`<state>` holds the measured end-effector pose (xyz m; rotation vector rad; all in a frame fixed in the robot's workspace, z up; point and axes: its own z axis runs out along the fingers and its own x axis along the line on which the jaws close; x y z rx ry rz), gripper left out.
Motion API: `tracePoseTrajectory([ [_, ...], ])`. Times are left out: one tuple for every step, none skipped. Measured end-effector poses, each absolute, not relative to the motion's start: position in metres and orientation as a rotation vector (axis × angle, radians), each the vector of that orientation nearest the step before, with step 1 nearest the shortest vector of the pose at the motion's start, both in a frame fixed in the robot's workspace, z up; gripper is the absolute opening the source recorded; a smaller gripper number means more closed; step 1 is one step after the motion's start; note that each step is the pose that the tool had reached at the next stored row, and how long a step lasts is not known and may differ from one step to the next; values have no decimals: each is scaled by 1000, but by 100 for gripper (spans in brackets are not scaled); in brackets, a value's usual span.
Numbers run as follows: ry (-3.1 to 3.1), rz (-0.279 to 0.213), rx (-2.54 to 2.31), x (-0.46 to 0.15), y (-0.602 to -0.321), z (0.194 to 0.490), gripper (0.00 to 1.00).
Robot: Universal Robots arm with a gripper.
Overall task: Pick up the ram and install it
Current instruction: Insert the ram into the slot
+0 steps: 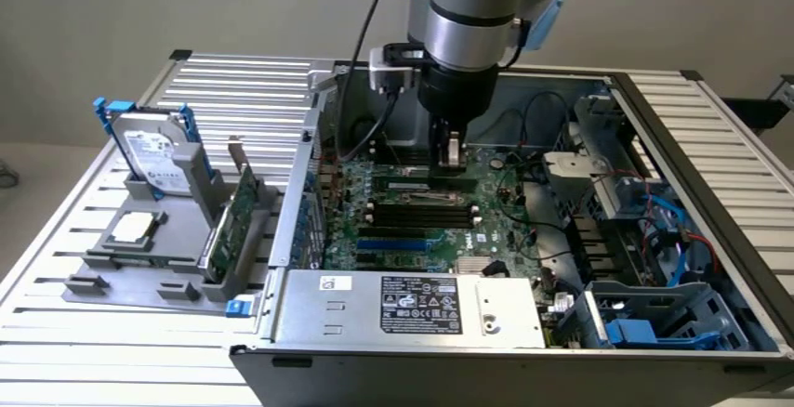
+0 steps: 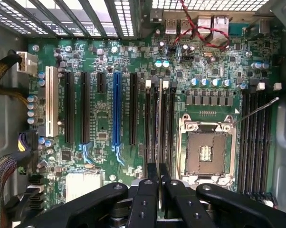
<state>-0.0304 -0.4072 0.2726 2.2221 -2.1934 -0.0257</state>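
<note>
One arm [image 1: 469,17] reaches down into the open computer case [image 1: 694,147], which lies open side up on the slatted table [image 1: 236,82].

Jaws: almost pressed together, pinching the ram [image 2: 160,123] by its edge. The two black fingers [image 2: 150,190] lie flat against either face of the stick.

Ram: seen edge-on from the wrist as a thin grey line running straight out ahead of the jaws. It lines up with the black memory slots [image 2: 147,133] on the motherboard [image 2: 105,123] and has a slot close on each side. Whether it is seated in a slot or just above one, I cannot tell.

Near the jaws: the CPU socket [image 2: 204,152] sits just beside the ram. The long blue slot [image 2: 117,109] is on the ram's other side, a little farther off.

Away from the jaws: the power supply [image 1: 410,305] fills the near end of the case. Outside the case, well apart from the jaws toward the exterior view's left, a grey fixture [image 1: 125,268] holds a hard drive [image 1: 155,151] upright. A green expansion card [image 1: 233,221] stands on edge in the same fixture.
</note>
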Motion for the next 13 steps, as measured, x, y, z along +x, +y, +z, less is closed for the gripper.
tracePoseTrajectory([
  [-2193, -26, 2222, -30, -408, 271, 13],
  [-2193, -26, 2222, -30, -408, 269, 13],
  [-2193, -26, 2222, -30, -409, 267, 13],
  [-2193, -26, 2222, -30, -409, 265, 13],
  [-2193, -26, 2222, -30, -409, 263, 13],
  [-2193, -26, 2222, -30, -410, 262, 13],
  [-2193, -25, 2222, -30, -410, 260, 13],
  [-2193, -25, 2222, -30, -410, 258, 13],
  [-2193, -25, 2221, -30, -410, 256, 13],
  [-2193, -25, 2221, -30, -410, 255, 13],
  [-2193, -24, 2221, -30, -411, 253, 13],
  [-2192, -23, 2220, -30, -411, 252, 13],
  [-2192, -22, 2220, -30, -411, 251, 13],
])
